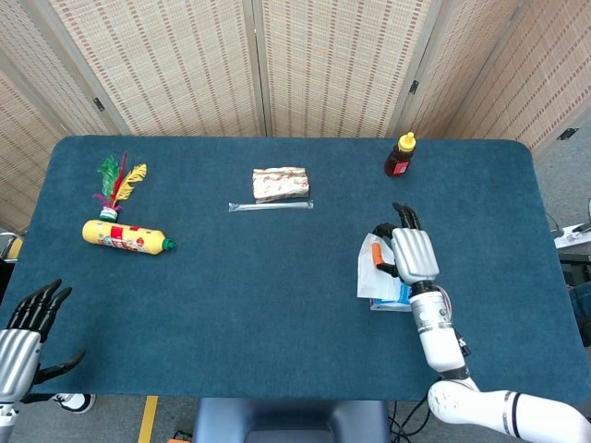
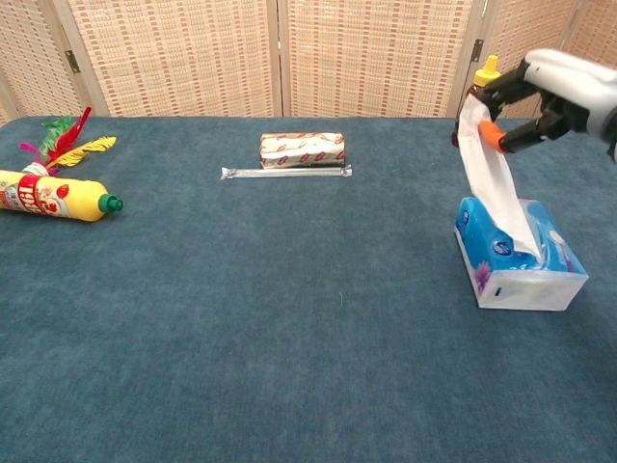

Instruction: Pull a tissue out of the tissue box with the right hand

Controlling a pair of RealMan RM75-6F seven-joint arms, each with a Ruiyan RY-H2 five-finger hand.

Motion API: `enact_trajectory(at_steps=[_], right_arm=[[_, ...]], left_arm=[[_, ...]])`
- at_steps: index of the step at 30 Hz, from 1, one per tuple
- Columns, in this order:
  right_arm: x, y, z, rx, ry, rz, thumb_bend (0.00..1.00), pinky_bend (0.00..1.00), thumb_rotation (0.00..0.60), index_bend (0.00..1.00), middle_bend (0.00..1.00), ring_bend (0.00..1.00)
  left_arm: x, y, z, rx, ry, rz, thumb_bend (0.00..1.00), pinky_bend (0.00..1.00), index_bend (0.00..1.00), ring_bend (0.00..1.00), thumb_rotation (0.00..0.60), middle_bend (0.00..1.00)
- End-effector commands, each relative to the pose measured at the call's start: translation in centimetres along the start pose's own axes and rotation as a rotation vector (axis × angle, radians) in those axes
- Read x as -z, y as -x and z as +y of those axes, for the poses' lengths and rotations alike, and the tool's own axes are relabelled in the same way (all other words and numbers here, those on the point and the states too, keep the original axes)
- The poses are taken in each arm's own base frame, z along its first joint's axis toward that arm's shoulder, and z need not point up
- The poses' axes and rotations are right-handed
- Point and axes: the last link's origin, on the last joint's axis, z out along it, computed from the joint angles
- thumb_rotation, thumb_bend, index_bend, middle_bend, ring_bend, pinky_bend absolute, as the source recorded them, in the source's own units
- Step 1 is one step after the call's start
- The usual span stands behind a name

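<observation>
Your right robot hand (image 2: 557, 92) is cut off at the chest view's edge, yet you can see it pinching the tissue (image 2: 492, 178), pulled up from the tissue box (image 2: 516, 260) on the surface (image 2: 289, 318).

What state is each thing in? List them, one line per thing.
tissue: pulled up taut, lower end still in the box slot
tissue box: on the table, resting flat
right hand: raised above the box, pinching the tissue's top
left hand: above the table's near left corner, fingers apart, holding nothing
yellow bottle: lying on its side, green cap on
honey bottle: upright, yellow cap on
wrapped pack: lying flat
</observation>
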Motion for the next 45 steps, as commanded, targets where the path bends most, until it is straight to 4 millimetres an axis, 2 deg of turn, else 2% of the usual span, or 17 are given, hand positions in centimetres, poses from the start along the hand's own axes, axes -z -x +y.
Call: enact_trajectory(at_steps=[1, 5, 8, 14, 17, 24, 31, 33, 34, 36, 38, 39, 41, 45], right_arm=[[2.3, -3.4, -1.6, -0.018, -0.09, 0.084, 0.54, 0.0, 0.6, 0.64, 0.49, 0.04], [4.8, -5.3, -2.6, -0.042, -0.166, 0.129, 0.54, 0.0, 0.6, 0.64, 0.49, 0.04], [7.0, -5.9, -2.2, -0.036, -0.211, 0.147, 0.54, 0.0, 0.6, 0.64, 0.49, 0.04], [11.8, -4.7, 0.6, -0.046, -0.261, 0.109, 0.54, 0.0, 0.6, 0.64, 0.49, 0.04], [14.1, -3.6, 2.9, -0.033, -0.279, 0.068, 0.54, 0.0, 0.6, 0.64, 0.48, 0.04], [16.4, -3.3, 6.2, -0.008, -0.264, 0.055, 0.53, 0.0, 0.6, 0.64, 0.48, 0.04], [18.5, -3.3, 7.5, 0.014, -0.294, 0.032, 0.53, 0.0, 0.6, 0.64, 0.47, 0.04], [18.8, -3.2, 7.8, 0.042, -0.292, 0.017, 0.52, 0.0, 0.6, 0.63, 0.42, 0.04], [18.9, -3.2, 7.9, 0.052, -0.287, 0.009, 0.52, 0.0, 0.6, 0.61, 0.39, 0.03], [18.9, -3.1, 8.1, 0.076, -0.279, -0.014, 0.48, 0.0, 0.6, 0.45, 0.25, 0.0], [18.9, -3.0, 8.5, 0.121, -0.259, -0.047, 0.4, 0.0, 0.6, 0.2, 0.08, 0.0], [18.9, -3.0, 8.5, 0.143, -0.248, -0.059, 0.37, 0.0, 0.6, 0.1, 0.03, 0.0], [18.8, -3.0, 8.5, 0.17, -0.23, -0.075, 0.32, 0.0, 0.6, 0.01, 0.0, 0.0], [18.8, -3.1, 8.5, 0.176, -0.217, -0.088, 0.25, 0.0, 0.6, 0.0, 0.0, 0.0]], left_arm=[[0.0, 0.0, 0.0, -0.001, 0.001, 0.001, 0.25, 0.14, 0.0, 0.0, 0.6, 0.0], [0.1, -0.1, 0.0, 0.0, 0.0, 0.005, 0.25, 0.14, 0.0, 0.0, 0.6, 0.0], [0.1, -0.1, 0.1, -0.001, 0.0, 0.005, 0.25, 0.14, 0.0, 0.0, 0.6, 0.0], [0.1, 0.1, 0.2, -0.008, 0.005, -0.003, 0.25, 0.14, 0.0, 0.0, 0.6, 0.0], [0.1, 0.2, 0.3, -0.011, 0.008, -0.006, 0.25, 0.14, 0.0, 0.0, 0.6, 0.0], [0.0, 0.5, 0.4, -0.022, 0.011, -0.013, 0.25, 0.14, 0.0, 0.0, 0.6, 0.0], [0.0, 0.6, 0.4, -0.028, 0.007, -0.01, 0.25, 0.14, 0.0, 0.0, 0.6, 0.0], [0.1, 0.6, 0.4, -0.028, 0.008, -0.011, 0.25, 0.14, 0.0, 0.0, 0.6, 0.0], [0.1, 0.6, 0.4, -0.029, 0.009, -0.01, 0.25, 0.14, 0.0, 0.0, 0.6, 0.0], [0.1, 0.6, 0.5, -0.03, 0.011, -0.009, 0.25, 0.14, 0.0, 0.0, 0.6, 0.0], [0.1, 0.6, 0.5, -0.03, 0.011, -0.006, 0.25, 0.14, 0.0, 0.0, 0.6, 0.0], [0.1, 0.5, 0.5, -0.03, 0.01, -0.004, 0.25, 0.14, 0.0, 0.0, 0.6, 0.0], [0.1, 0.5, 0.4, -0.03, 0.008, -0.003, 0.25, 0.14, 0.0, 0.0, 0.6, 0.0], [0.1, 0.5, 0.4, -0.029, 0.007, -0.003, 0.25, 0.14, 0.0, 0.0, 0.6, 0.0]])
